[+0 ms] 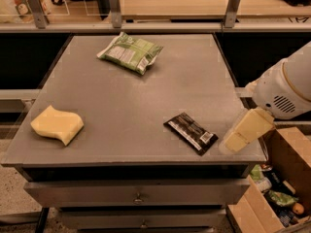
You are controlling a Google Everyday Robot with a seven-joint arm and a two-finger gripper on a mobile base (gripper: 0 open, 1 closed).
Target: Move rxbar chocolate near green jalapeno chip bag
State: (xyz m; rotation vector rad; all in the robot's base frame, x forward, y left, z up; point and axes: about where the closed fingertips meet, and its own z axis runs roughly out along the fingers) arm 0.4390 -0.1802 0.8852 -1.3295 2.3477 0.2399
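Observation:
The rxbar chocolate (191, 132), a flat dark bar with a white label patch at its near right end, lies on the grey table (126, 96) near the front right. The green jalapeno chip bag (130, 52) lies at the far middle of the table, well apart from the bar. My gripper (232, 142) comes in from the right on a white arm, low over the table's front right corner, just right of the bar and not touching it.
A yellow wavy sponge (57, 124) lies at the front left. An open cardboard box (282, 188) with several items stands on the floor to the right. Drawers (138, 197) sit under the table. A rail with posts (114, 13) runs behind.

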